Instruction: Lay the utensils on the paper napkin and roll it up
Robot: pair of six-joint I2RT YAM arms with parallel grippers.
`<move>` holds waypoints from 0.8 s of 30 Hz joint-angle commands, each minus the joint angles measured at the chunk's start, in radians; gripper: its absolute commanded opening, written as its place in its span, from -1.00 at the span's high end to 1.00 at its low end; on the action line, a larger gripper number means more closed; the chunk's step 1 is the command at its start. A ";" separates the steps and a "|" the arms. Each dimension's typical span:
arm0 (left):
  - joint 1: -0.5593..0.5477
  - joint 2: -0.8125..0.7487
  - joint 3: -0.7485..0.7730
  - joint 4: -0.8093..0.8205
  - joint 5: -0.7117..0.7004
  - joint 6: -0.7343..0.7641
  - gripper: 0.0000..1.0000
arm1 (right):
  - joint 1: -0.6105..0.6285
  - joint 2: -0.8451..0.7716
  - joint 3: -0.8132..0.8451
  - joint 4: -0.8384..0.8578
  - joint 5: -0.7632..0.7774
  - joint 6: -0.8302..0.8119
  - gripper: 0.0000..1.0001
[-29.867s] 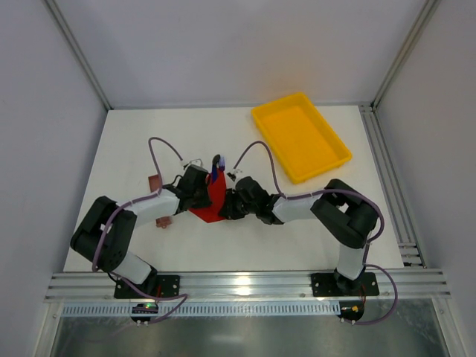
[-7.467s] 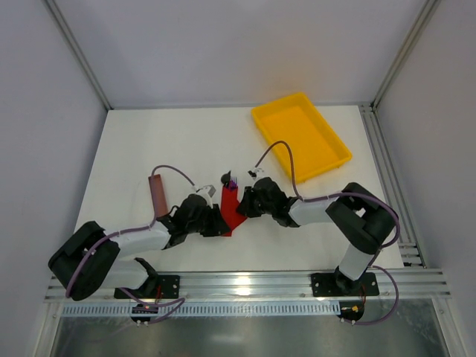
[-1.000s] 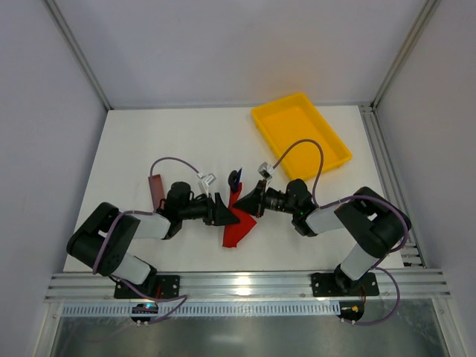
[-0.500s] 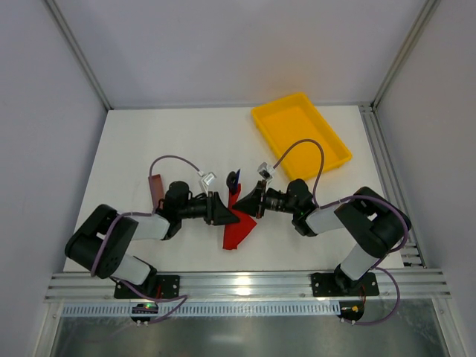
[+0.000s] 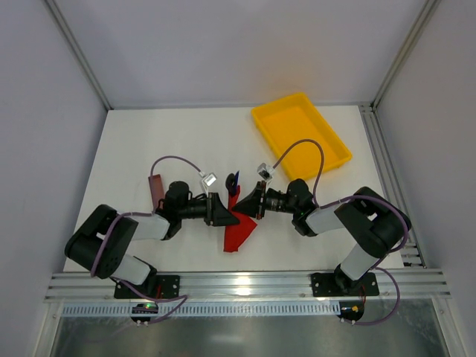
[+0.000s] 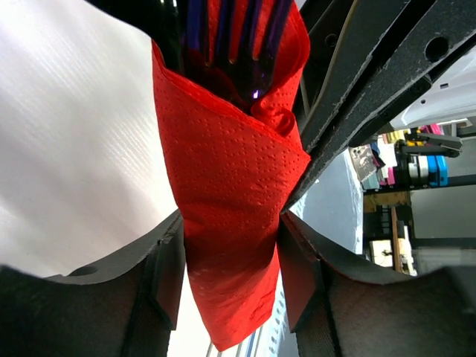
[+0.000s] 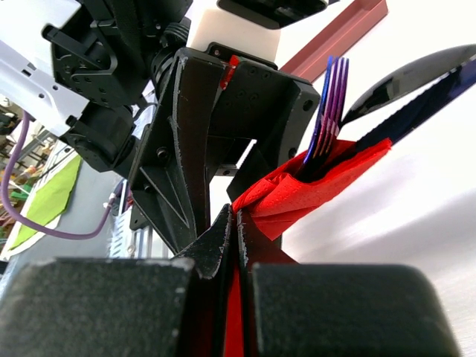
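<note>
White desk [image 5: 149, 141] between pale walls, seen from above: a yellow tray [image 5: 301, 141] sits far right and a brownish-red block [image 5: 156, 192] lies left of centre. Both arms meet mid-desk at the paper napkin [image 5: 238, 232], rolled into a red cone with the utensils [image 5: 233, 180] poking out of its far end.

Left wrist: the left jaws stand at middling width, with a pad [image 6: 167, 275] against each side of the roll.

Right wrist: the right jaws are pressed together on a thin edge of red paper. The blue-purple fork [image 7: 329, 104] and the black piece [image 7: 416, 74] jut from the roll.
</note>
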 commanded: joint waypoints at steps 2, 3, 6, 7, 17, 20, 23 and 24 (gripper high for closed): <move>0.002 0.030 0.004 0.100 0.050 -0.033 -0.11 | -0.003 -0.015 0.033 0.214 -0.035 0.035 0.92; 0.002 0.033 0.004 0.106 0.052 -0.036 -0.12 | -0.003 -0.016 0.033 0.218 -0.035 0.038 0.92; 0.002 0.036 0.000 0.115 0.055 -0.040 -0.17 | -0.003 -0.023 0.033 0.226 -0.038 0.043 0.92; 0.003 0.036 -0.002 0.120 0.056 -0.043 -0.17 | -0.003 -0.024 0.030 0.228 -0.038 0.043 0.92; 0.000 0.050 -0.020 0.202 0.079 -0.094 -0.13 | -0.005 -0.024 0.030 0.290 -0.019 0.081 0.92; 0.000 0.067 -0.023 0.230 0.087 -0.109 -0.18 | -0.005 -0.016 0.039 0.320 -0.025 0.106 0.92; -0.003 0.084 -0.023 0.236 0.084 -0.113 -0.20 | -0.005 -0.023 0.044 0.324 -0.032 0.110 0.92; -0.004 0.084 -0.022 0.238 0.084 -0.113 -0.20 | -0.006 -0.026 0.044 0.323 -0.032 0.109 0.92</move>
